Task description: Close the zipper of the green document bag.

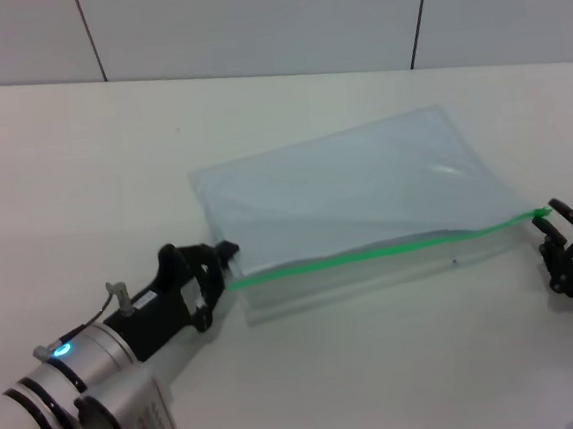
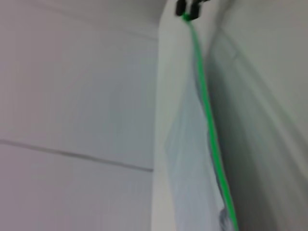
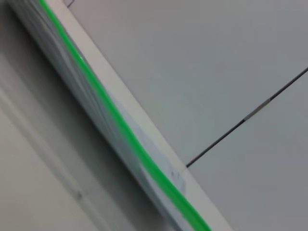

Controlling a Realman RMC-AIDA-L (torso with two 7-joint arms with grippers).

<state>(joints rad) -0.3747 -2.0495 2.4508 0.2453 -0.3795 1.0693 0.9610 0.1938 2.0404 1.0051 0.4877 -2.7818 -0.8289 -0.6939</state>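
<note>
The green document bag [image 1: 364,183] lies flat in the middle of the white table, pale blue and translucent. Its zipper [image 1: 370,252] is a bright green strip along the near long edge, which is held slightly off the table. My left gripper [image 1: 226,270] is shut on the left end of that edge. At the right end my right gripper [image 1: 551,223] is shut on the strip's tip. The left wrist view looks along the zipper [image 2: 209,115] to the right gripper [image 2: 187,8] far off. The right wrist view shows the zipper [image 3: 120,125] close up. I cannot make out the slider.
The white table [image 1: 81,162] stretches around the bag on all sides. Behind it stands a pale panelled wall [image 1: 249,17] with dark seams. Nothing else lies on the table.
</note>
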